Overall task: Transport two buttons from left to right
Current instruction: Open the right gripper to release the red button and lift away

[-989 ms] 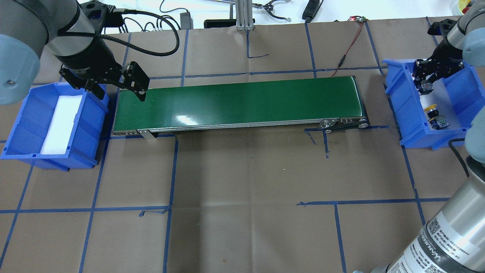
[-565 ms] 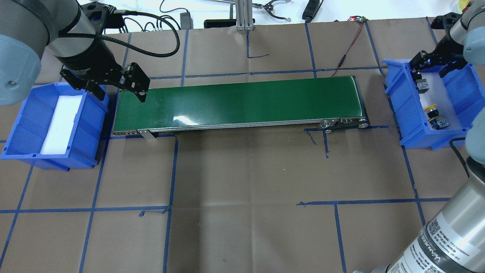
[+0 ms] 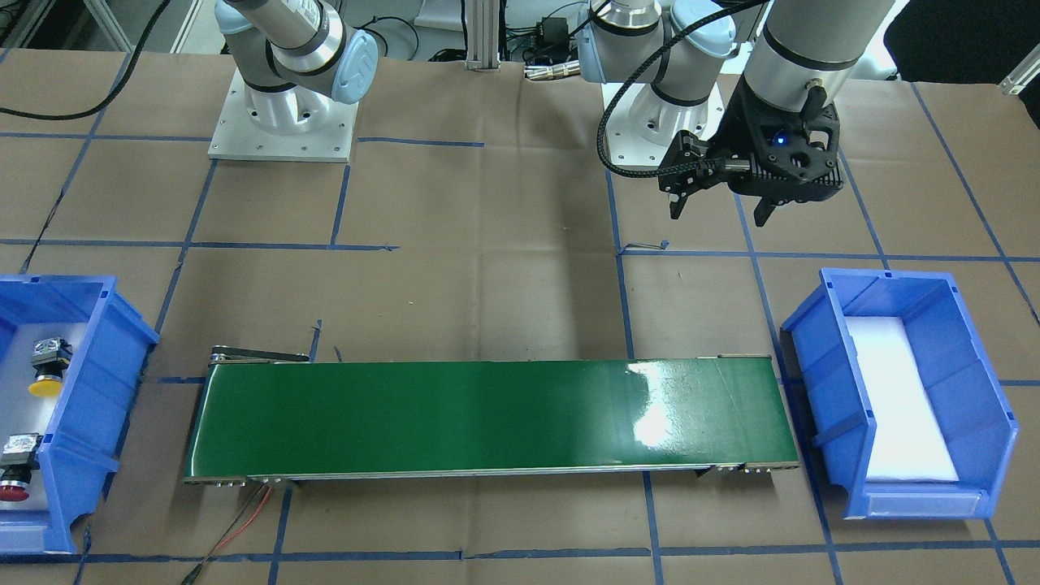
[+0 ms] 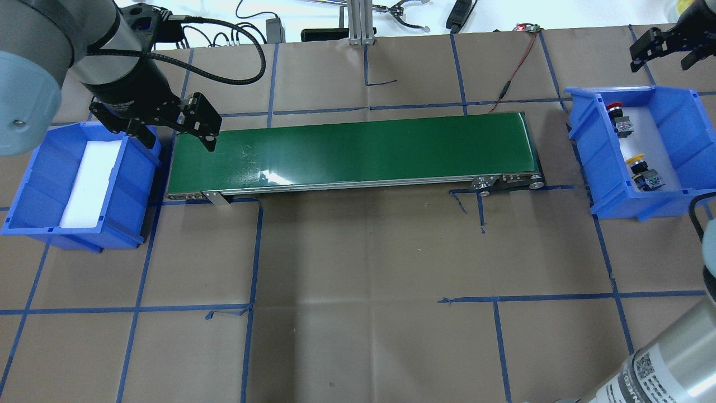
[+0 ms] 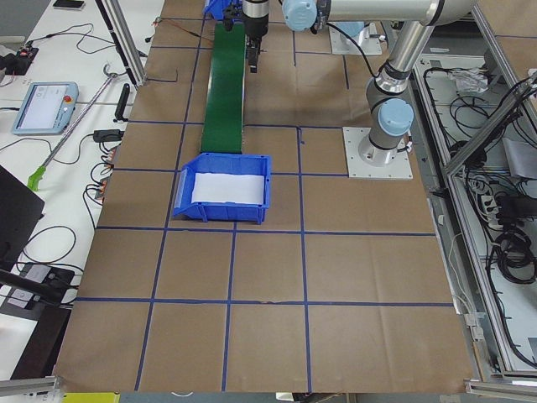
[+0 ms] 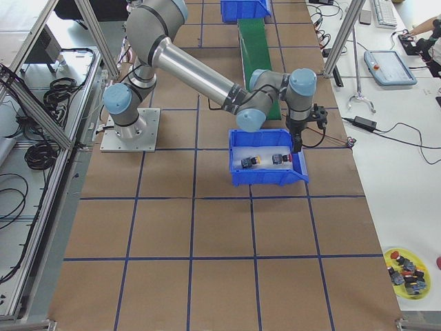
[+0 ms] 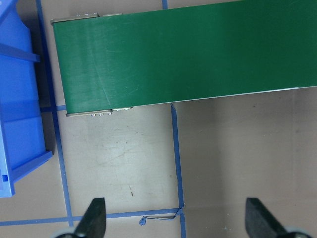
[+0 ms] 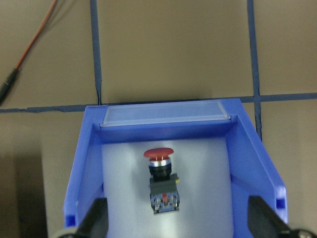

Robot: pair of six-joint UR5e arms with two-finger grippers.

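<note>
Lying in the bin (image 4: 584, 134) are a red button (image 4: 618, 116) and a yellow button (image 4: 642, 170); the left gripper (image 4: 179, 143) and right gripper (image 4: 660, 66) are hovering, fingers (image 7: 94, 218) spread, empty.

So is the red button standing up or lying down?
Lying down: the red button shows its cap edge-on, body flat on the bin floor.

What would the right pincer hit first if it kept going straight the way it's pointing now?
Probably the red button in the blue bin; the wrist view shows it centred below the open right pincer. Depth is unclear, so it may just miss.
</note>
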